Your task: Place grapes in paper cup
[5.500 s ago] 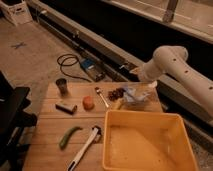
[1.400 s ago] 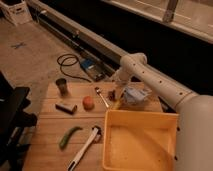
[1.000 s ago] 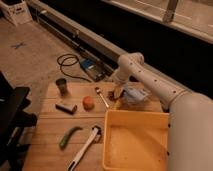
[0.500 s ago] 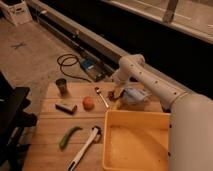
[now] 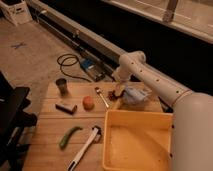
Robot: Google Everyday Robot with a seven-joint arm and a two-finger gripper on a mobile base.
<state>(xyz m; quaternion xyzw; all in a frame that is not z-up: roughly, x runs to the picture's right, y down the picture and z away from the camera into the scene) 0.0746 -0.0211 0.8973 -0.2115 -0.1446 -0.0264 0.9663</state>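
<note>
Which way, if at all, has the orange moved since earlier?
No, it has not moved: the orange lies where it was, just left of the spoon. The gripper is down at the grapes.

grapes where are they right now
In the camera view the grapes sit near the far edge of the wooden table, just left of the crumpled blue bag, with the tool right over them.
</note>
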